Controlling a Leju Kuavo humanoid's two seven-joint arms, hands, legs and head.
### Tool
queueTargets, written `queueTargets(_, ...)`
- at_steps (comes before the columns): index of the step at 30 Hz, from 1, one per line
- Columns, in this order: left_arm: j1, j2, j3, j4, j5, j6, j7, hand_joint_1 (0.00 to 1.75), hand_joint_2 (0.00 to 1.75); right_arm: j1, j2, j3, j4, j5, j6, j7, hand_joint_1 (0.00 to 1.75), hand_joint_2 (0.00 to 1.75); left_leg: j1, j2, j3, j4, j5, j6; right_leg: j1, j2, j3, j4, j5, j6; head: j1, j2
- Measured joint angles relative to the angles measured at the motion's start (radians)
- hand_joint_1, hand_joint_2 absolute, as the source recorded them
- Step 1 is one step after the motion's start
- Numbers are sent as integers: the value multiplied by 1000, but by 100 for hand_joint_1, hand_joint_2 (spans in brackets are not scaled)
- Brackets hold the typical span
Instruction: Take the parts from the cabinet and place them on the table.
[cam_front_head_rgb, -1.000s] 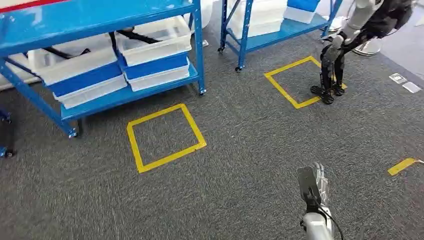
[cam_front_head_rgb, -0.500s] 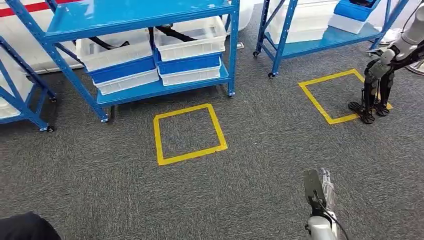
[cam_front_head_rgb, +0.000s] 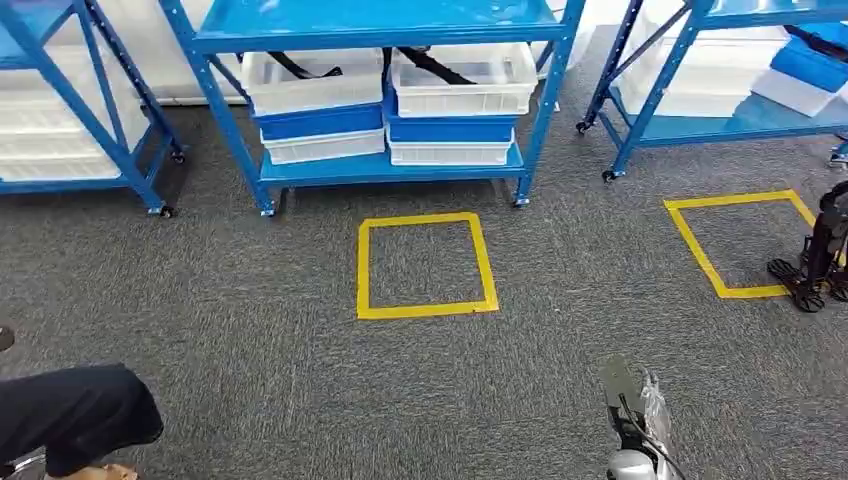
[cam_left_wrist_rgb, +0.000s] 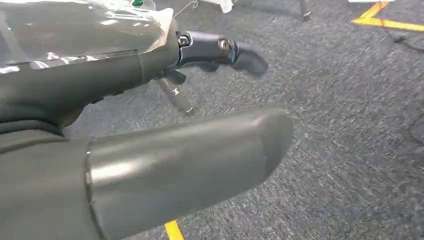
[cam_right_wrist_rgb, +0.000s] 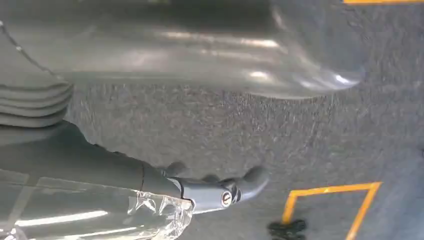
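Right hand (cam_front_head_rgb: 628, 400) low at 5 o'clock, fingers (cam_right_wrist_rgb: 240, 187) straight and apart, holding nothing. Left hand (cam_left_wrist_rgb: 150, 125) likewise empty, thumb and fingers (cam_left_wrist_rgb: 220, 50) spread over carpet (cam_front_head_rgb: 250, 330). Yellow square (cam_front_head_rgb: 426, 264) at centre. Cabinet (cam_front_head_rgb: 390, 165) at 12 o'clock; parts in its white bins (cam_front_head_rgb: 455, 75), too small to make out.

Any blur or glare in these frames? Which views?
Head view: sharp, even light, bins and yellow square crisp. Left wrist view: thumb close and soft, fingertip smeared, carpet streaked. Right wrist view: bright glare streaks on the thumb, carpet blurred.
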Motion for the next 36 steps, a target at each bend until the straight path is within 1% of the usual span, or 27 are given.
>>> queueTargets(2, -1, -1, 0, 0, -1, -4, 0, 0, 0, 12, -2, -1, 13, -2, 3, 40, 0, 0, -2, -23, -1, 1, -1, 2, 2, 13, -74, 140, -47, -3, 0, 0)
queueTargets(3, 1, -1, 0, 0, -1, -6, 0, 0, 0, 19, 2, -1, 22, -3, 6, 68, 0, 0, -2, -37, 0, 1, -2, 2, 1, 13, -96, 169, -46, 5, 0, 0)
queueTargets(4, 3, -1, 0, 0, -2, -6, 0, 0, 0, 26, 7, -2, 27, -5, 11, 94, 0, 0, -1, -47, 2, 2, -3, 1, -1, 13, -91, 143, -25, 17, 0, 0)
queueTargets(5, 4, -2, 0, 0, -2, -7, 1, 0, 0, 33, 15, -3, 32, 0, 18, 136, 0, 0, 1, -56, 4, 4, -5, -2, -3, 13, -67, 79, 10, 30, 0, 0)
queueTargets(7, 4, -3, 0, 0, -2, -8, 1, 0, 0, 48, 34, -3, 45, 5, 19, 213, 0, 0, 5, -72, 5, 16, -14, -16, -9, 18, 7, -94, 83, 53, 0, 0)
queueTargets(8, 4, -1, 0, 0, -2, -9, 2, 0, 0, 55, 50, -4, 53, 4, 21, 234, 0, 0, -3, -77, 2, 28, -24, -27, -4, 21, 11, -113, 87, 43, 1, 0)
queueTargets(9, 4, -1, 0, 0, -2, -9, 2, 0, 0, 62, 60, -5, 56, 4, 21, 240, 0, 0, -1, -77, 1, 30, -30, -29, -5, 20, 14, -114, 91, 23, 0, 0)
queueTargets(11, 6, -3, 0, 0, -2, -9, 2, 0, 0, 69, 76, -6, 62, 5, 21, 248, 0, 0, 3, -77, 1, 25, -29, -34, 3, 20, 19, -112, 91, 6, 1, 0)
queueTargets(12, 6, -2, 0, 0, -2, -9, 2, 0, 0, 70, 80, -6, 63, 5, 21, 248, 0, 0, 6, -77, 0, 28, -30, -37, -5, 20, 20, -115, 95, -1, 0, 0)
queueTargets(13, 6, -2, 0, 0, -2, -9, 2, 0, 0, 71, 85, -7, 63, 5, 25, 250, 0, 0, 7, -52, -2, 42, -41, -44, -7, 19, 22, -116, 96, -4, 1, 0)
queueTargets(14, 5, -2, 0, 0, -2, -9, 2, 0, 0, 73, 85, -8, 63, 6, 27, 251, 0, 0, 7, -24, -21, 83, -71, -51, -6, 16, 24, -116, 93, -13, -3, 0)
queueTargets(15, 4, -1, 0, 0, -2, -9, 2, 0, 0, 76, 85, -8, 64, 7, 27, 251, 0, 0, 11, -11, -57, 157, -111, -57, -4, 13, 26, -116, 92, -15, -2, 0)
queueTargets(17, 3, -2, 0, 0, -2, -9, 2, 0, 0, 80, 85, -9, 67, 7, 29, 253, 0, 0, 16, -4, -135, 305, -170, -64, -3, 6, 26, -116, 89, -19, -2, 0)
queueTargets(18, 3, -2, 0, 0, -2, -9, 2, 0, 0, 80, 85, -9, 69, 7, 30, 254, 0, 0, 19, -2, -157, 342, -173, -66, -3, 3, 27, -116, 88, -20, -2, 0)
queueTargets(19, 5, -2, 0, 0, -2, -9, 2, 0, 0, 81, 87, -9, 70, 7, 31, 255, 0, 0, 20, -1, -152, 323, -148, -66, -3, 1, 29, -116, 87, -20, -3, 0)
queueTargets(20, 5, -2, 0, 0, -2, -9, 2, 0, 0, 81, 87, -9, 71, 8, 31, 258, 0, 0, 20, -1, -127, 266, -109, -64, -4, 1, 32, -116, 86, -21, -2, 0)
queueTargets(22, 3, -1, 0, 0, -2, -10, 2, 0, 0, 79, 92, -8, 72, 39, 49, 309, 0, 0, 19, 5, -34, 86, -26, -53, -7, 0, 39, -116, 81, -15, -3, 0)
queueTargets(23, 1, -1, 0, 0, -2, -11, 3, 0, 0, 79, 97, -2, 73, 70, 61, 363, 0, 0, 15, 14, -9, 33, -29, -48, -4, -1, 41, -117, 79, -11, -3, 0)
queueTargets(25, 0, -2, 0, 0, 2, -14, 4, 0, 0, 80, 105, 24, 77, 157, 98, 499, 0, 0, 6, 9, -11, 35, -33, -41, -1, -3, 41, -119, 75, 1, -3, 0)
queueTargets(27, 2, -2, 0, 0, 2, -17, 26, 0, 0, 81, 124, 52, 80, 182, 121, 568, 0, 0, 0, 6, -7, 23, -29, -27, -4, -5, 50, -134, 80, 15, -2, 0)
queueTargets(28, 2, -3, 0, 0, -1, -18, 44, 0, 0, 83, 129, 58, 81, 188, 125, 593, 0, 0, 14, 3, 10, -3, -12, -19, 0, -3, 46, -132, 76, 20, -3, 0)
queueTargets(29, 2, -11, 0, 1, -2, -19, 57, 0, 0, 85, 136, 68, 82, 194, 135, 607, 0, 0, 9, 4, 18, -13, -12, -16, 0, 0, 37, -105, 62, 17, 1, 0)
queueTargets(31, 3, -18, 0, 1, -2, -21, 64, 0, 0, 87, 138, 83, 85, 203, 149, 609, 0, 0, 6, -4, 21, -15, -25, -2, -1, 4, -43, 50, 1, 0, 2, 0)
queueTargets(33, 7, -25, 0, 1, 2, -30, 68, 0, 0, 95, 138, 93, 86, 209, 154, 601, 0, 0, 3, -12, 31, -14, -36, 2, 1, 9, -122, 178, -20, 4, 1, 0)
queueTargets(34, 10, -26, 0, 1, 6, -32, 70, 0, 0, 99, 138, 97, 86, 212, 155, 594, 0, 0, 2, -16, 40, -14, -43, 1, 1, 10, -128, 171, -4, 12, 1, 0)
queueTargets(35, 11, -28, 0, 1, 11, -35, 70, 0, 0, 101, 138, 100, 86, 214, 156, 579, 0, 0, 1, -19, 51, -14, -49, 0, 1, 10, -110, 126, 26, 22, 1, 0)
queueTargets(36, 12, -31, 1, 1, 13, -37, 72, 0, 0, 102, 138, 103, 86, 217, 156, 565, 0, 0, 2, -21, 65, -14, -59, -3, 0, 10, -70, 34, 72, 34, 2, 0)
